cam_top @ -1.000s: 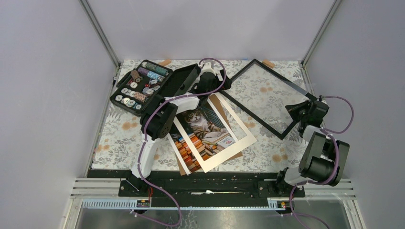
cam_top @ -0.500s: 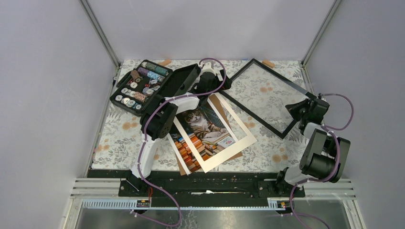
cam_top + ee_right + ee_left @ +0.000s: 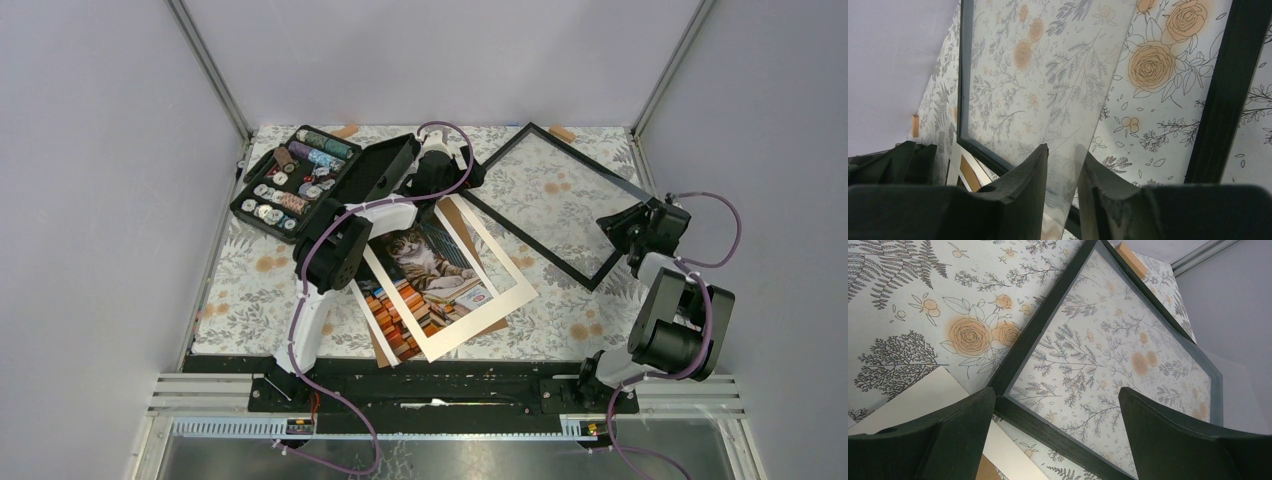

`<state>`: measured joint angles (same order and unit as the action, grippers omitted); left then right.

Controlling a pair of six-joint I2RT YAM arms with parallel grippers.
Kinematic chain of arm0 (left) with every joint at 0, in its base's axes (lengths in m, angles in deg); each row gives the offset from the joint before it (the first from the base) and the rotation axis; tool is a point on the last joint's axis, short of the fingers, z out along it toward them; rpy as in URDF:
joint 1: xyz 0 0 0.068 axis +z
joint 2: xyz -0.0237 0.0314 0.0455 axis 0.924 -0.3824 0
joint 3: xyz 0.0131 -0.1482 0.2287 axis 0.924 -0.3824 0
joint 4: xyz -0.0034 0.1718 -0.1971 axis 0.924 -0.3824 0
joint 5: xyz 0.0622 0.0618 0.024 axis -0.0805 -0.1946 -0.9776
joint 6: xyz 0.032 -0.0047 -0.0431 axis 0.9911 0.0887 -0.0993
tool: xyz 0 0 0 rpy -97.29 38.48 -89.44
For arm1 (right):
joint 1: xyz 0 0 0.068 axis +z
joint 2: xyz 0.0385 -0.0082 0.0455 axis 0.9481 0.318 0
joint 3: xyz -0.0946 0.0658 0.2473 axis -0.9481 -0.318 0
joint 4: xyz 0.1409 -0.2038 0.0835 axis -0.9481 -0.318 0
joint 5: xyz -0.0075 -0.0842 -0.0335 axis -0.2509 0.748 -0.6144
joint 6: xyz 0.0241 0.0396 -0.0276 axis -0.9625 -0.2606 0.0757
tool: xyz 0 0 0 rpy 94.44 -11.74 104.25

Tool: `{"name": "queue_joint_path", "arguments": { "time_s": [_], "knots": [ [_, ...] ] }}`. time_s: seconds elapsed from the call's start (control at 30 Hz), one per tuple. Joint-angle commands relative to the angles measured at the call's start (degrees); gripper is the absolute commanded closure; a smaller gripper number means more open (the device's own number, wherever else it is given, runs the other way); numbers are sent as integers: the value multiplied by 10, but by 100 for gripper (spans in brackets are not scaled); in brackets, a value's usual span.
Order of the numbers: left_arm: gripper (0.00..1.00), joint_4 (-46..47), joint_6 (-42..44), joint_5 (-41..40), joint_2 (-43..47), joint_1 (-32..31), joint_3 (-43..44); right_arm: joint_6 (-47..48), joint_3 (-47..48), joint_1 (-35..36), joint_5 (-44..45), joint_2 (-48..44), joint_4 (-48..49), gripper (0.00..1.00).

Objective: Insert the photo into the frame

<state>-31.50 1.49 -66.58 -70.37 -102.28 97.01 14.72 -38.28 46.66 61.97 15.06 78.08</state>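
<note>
The photo (image 3: 425,262), a tabby cat among books, lies at the table's middle under a loose cream mat (image 3: 510,275), on a brown board (image 3: 455,212). The black frame (image 3: 530,242) lies apart at the back right with floral cloth showing through it. My left gripper (image 3: 455,180) hovers open over the frame's left corner (image 3: 1043,320), its fingers wide apart (image 3: 1056,392). My right gripper (image 3: 612,224) is at the frame's right side. In the right wrist view its fingers (image 3: 1062,150) stand slightly apart around the edge of a tilted clear pane (image 3: 1058,75), beside the frame's bar (image 3: 1228,90).
An open black case of thread spools (image 3: 300,180) sits at the back left, its lid up against the left arm. Grey walls close in on three sides. Tan blocks sit along the cloth's far edge.
My right gripper's fingers have parted from a shut grip on the clear pane, and that gripper has shifted slightly back. The left arm, photo and mat have not moved.
</note>
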Motion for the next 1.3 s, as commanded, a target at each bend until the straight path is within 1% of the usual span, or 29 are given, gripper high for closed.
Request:
{"name": "queue_joint_path", "arguments": {
  "time_s": [0.0,0.13,0.43,0.5,0.57,0.67,0.77,0.83,0.93,0.97,1.03,1.1,1.13,1.2,1.27],
  "knots": [
    [1,23,3,7,-3,1,20,28,37,5,26,1,-33,62],
    [1,23,4,7,-3,1,20,37,47,5,39,-3,-58,53],
    [1,20,4,8,-5,2,23,55,69,5,65,2,-106,37],
    [1,20,5,9,-6,2,24,62,76,5,79,0,-128,32],
    [1,18,4,9,-6,1,24,72,87,5,102,-6,-155,26],
    [1,18,5,9,-6,2,24,89,106,5,141,-12,-198,12],
    [1,18,6,9,-6,1,24,107,131,5,183,-4,-261,4],
    [1,17,8,9,-5,2,24,115,145,5,214,-3,-292,3],
    [1,17,9,9,-5,1,25,121,148,5,240,-14,-304,2],
    [1,17,9,9,-6,1,25,123,147,5,232,-19,-301,2],
    [1,16,9,11,-7,1,27,123,144,6,186,-23,-287,2],
    [1,16,9,10,-7,2,27,117,134,6,125,-19,-257,2],
    [1,16,9,10,-7,1,26,112,129,6,108,-14,-241,2],
    [1,17,9,10,-6,1,25,105,123,7,84,7,-218,3],
    [1,16,10,9,-6,1,25,103,125,17,83,26,-210,4]
  ]
}}
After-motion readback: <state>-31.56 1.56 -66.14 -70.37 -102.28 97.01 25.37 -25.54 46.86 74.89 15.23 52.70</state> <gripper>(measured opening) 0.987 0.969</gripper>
